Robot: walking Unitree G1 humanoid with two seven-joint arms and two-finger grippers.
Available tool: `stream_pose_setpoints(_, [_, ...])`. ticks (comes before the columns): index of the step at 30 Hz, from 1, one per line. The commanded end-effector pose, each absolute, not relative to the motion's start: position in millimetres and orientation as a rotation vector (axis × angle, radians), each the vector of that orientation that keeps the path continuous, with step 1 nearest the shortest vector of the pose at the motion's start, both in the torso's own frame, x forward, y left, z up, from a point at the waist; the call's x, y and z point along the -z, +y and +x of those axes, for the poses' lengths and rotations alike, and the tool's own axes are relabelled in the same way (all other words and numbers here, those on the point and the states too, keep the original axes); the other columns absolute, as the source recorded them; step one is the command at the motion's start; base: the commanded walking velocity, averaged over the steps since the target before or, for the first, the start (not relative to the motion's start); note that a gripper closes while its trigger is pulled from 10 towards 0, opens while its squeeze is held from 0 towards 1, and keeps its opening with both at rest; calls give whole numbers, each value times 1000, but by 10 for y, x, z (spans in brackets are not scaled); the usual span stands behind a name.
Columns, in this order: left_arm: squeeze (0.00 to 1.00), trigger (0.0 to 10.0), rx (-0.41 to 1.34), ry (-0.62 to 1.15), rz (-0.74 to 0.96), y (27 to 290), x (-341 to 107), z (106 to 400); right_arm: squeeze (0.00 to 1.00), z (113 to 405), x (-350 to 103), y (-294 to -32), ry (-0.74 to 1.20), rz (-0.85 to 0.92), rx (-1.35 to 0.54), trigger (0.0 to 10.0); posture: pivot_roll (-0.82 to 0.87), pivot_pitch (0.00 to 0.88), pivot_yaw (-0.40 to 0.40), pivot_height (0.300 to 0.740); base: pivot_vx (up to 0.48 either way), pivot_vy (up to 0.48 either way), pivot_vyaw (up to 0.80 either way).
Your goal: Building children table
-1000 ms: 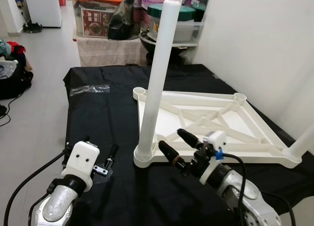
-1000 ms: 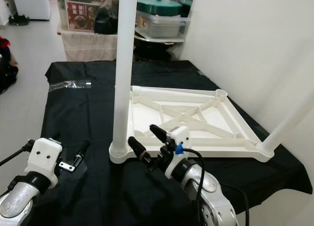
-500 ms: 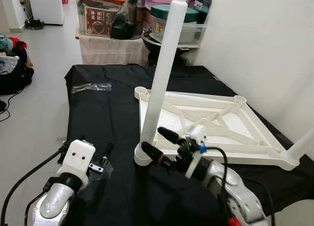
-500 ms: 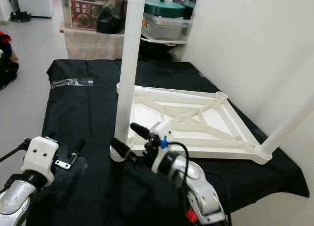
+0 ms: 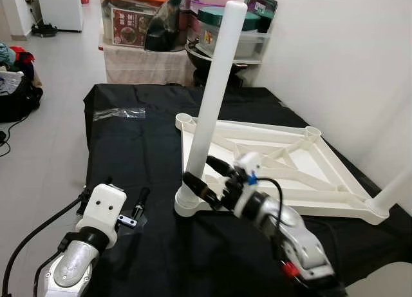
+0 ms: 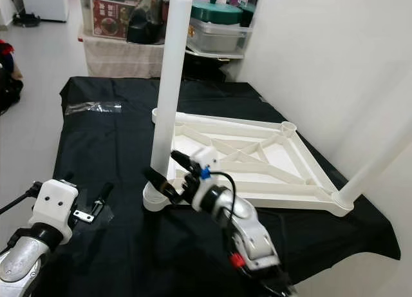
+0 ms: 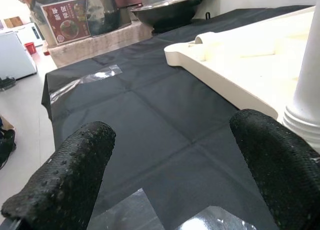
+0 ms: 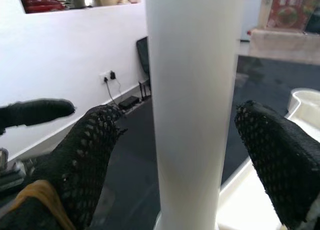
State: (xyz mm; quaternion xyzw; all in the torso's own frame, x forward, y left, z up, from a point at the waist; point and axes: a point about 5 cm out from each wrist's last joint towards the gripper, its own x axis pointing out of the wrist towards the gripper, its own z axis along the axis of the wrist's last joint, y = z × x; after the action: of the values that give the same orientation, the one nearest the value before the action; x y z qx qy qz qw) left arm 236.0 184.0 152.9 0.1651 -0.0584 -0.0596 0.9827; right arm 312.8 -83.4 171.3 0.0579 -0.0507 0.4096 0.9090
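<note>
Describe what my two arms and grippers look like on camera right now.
Both arms are silver metal. The left gripper has a white boxy housing with two small dark holes, black fingers and a black cable looping off. The right gripper has a white housing with a blue tab, a thin black cable and black mesh-textured fingers.

Right arm reaches forward and across toward its left, right gripper point(image 5: 205, 174) with fingers spread wide, one finger point(image 8: 92, 155) each side of centre, nothing clamped. Left gripper point(image 5: 122, 197) sits low, close to the body, fingers apart, wrist level.
</note>
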Motion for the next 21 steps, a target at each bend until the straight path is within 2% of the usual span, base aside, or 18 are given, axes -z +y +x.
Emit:
stream_pose_setpoints(1, [0,10000,128,-109,335,1807,-1490,2363,0,3217,-1708,-870,-111,114,-779,10000,169,0,-186,740,0,0,0])
stream_pose_setpoints(8, [0,10000,128,-108,335,1797,-1481,2355,0,3355,-1689,-714,-84,130,-721,10000,178,0,-197,740,0,0,0])
stream_pose_setpoints(13, [0,10000,132,-106,336,1784,-1467,2357,0,3394,-1672,-693,-90,124,-692,10000,179,0,-199,740,0,0,0])
stream_pose_setpoints(14, [0,10000,132,-107,336,1783,-1466,2358,0,3423,-1671,-736,-99,138,-654,0,180,0,-200,740,0,0,0])
stream_pose_setpoints(21, [0,10000,139,-104,339,1775,-1448,2366,0,3501,-1649,-949,-120,163,-498,0,169,0,-192,740,0,0,0])
